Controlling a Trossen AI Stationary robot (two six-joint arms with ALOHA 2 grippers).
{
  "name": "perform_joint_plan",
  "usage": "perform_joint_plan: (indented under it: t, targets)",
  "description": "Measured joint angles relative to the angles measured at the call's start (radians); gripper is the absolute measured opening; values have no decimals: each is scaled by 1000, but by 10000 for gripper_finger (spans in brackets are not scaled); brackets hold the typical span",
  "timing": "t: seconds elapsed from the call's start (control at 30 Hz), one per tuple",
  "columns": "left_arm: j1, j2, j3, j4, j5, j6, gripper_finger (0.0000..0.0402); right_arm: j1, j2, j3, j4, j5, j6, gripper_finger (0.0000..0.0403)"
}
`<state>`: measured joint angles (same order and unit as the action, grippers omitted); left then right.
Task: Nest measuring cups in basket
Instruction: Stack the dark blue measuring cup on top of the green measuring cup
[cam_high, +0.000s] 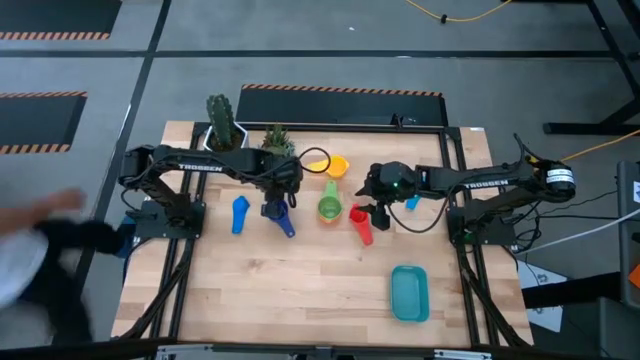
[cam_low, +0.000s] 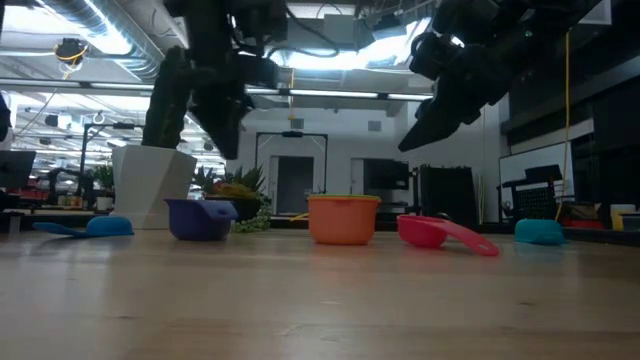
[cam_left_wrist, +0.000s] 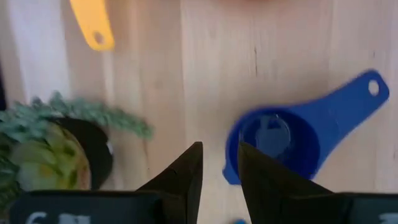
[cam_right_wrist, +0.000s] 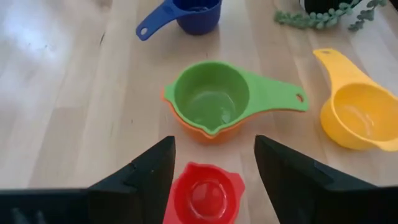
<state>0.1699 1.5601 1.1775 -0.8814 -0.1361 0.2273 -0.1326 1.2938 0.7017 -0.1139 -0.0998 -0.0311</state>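
Inside orange cup (cam_right_wrist: 186, 127), green cup (cam_right_wrist: 211, 99)

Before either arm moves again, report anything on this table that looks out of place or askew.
The teal basket sits empty near the table's front edge, apart from every cup. The green cup is already nested in the orange cup on bare wood, not in the basket. Nothing looks spilled or damaged.

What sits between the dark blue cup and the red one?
The green cup, nested in the orange cup, lies between the dark blue cup and red cup, per the high view.
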Motion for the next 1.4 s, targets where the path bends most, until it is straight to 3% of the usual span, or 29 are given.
perform_joint_plan:
  t: [0.37,1.17,1.4]
  targets:
    - [0,87,0,18,53,66,89,2,1,0,33,0,0,225]
    - [-1,233,0,14,53,98,78,14,17,-1,39,1,1,225]
    - [-8,242,0,13,53,51,26,14,16,0,35,1,0,225]
